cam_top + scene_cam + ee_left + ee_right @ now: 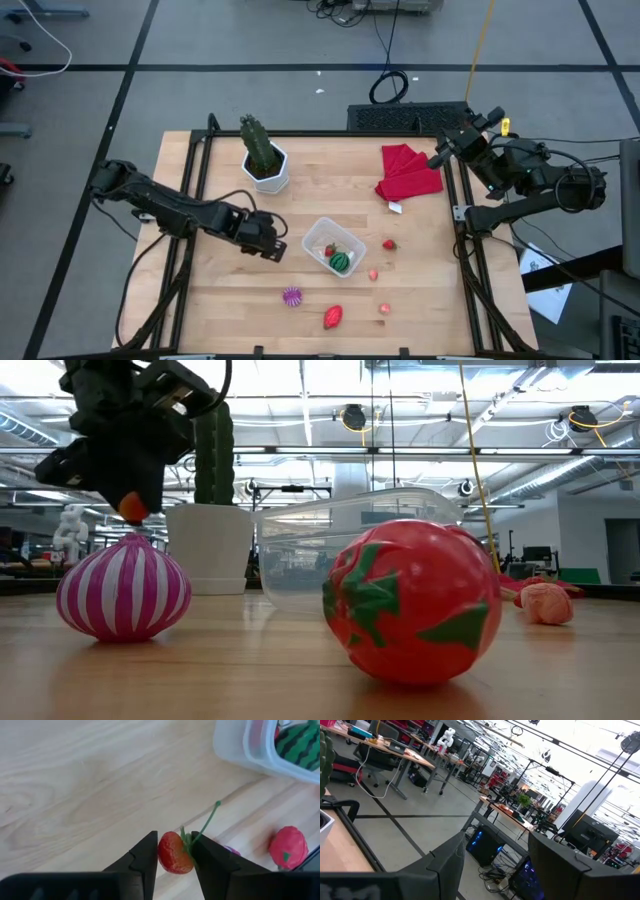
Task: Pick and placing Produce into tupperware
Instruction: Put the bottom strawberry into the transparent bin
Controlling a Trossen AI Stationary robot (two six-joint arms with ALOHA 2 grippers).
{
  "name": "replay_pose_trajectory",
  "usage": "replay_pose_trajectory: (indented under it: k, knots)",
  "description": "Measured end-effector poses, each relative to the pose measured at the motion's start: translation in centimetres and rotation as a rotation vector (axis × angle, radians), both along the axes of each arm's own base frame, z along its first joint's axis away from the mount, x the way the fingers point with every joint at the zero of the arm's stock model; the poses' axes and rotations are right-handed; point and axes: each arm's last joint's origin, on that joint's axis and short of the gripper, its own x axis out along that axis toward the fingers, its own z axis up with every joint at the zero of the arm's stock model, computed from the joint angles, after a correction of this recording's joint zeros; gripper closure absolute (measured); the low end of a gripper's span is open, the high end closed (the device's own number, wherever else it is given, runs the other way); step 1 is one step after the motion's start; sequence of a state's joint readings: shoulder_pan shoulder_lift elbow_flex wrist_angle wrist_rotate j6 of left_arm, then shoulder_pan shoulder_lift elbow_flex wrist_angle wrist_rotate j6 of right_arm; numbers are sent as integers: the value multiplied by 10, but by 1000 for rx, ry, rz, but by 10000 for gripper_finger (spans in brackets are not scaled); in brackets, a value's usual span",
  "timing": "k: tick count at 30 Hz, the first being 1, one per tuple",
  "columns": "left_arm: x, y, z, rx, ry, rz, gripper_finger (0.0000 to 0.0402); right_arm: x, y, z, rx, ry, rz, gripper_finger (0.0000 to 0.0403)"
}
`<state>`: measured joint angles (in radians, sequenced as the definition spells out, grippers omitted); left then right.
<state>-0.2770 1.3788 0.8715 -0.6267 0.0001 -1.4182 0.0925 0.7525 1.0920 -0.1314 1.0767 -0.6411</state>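
A small red berry (175,852) (green stem attached) is clamped between the left gripper (268,243) fingers, just beside the tupperware (318,236), which holds the striped melon (341,262). The right gripper (441,155), fingers parted, is parked well away.

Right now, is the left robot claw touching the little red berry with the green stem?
Touching. The left wrist view shows the left gripper with both dark fingers pressed against the sides of the small red berry with a green stem, no gap.
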Motion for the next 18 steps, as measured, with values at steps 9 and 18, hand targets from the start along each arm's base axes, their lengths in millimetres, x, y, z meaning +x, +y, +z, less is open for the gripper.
replay_pose_trajectory:
  k: [9,18]
  knots:
    - [15,10,27,31,-80,-8,282,0,0,0,-3,4,0,193]
    - [36,25,65,66,-162,-6,282,0,0,0,-4,6,-1,193]
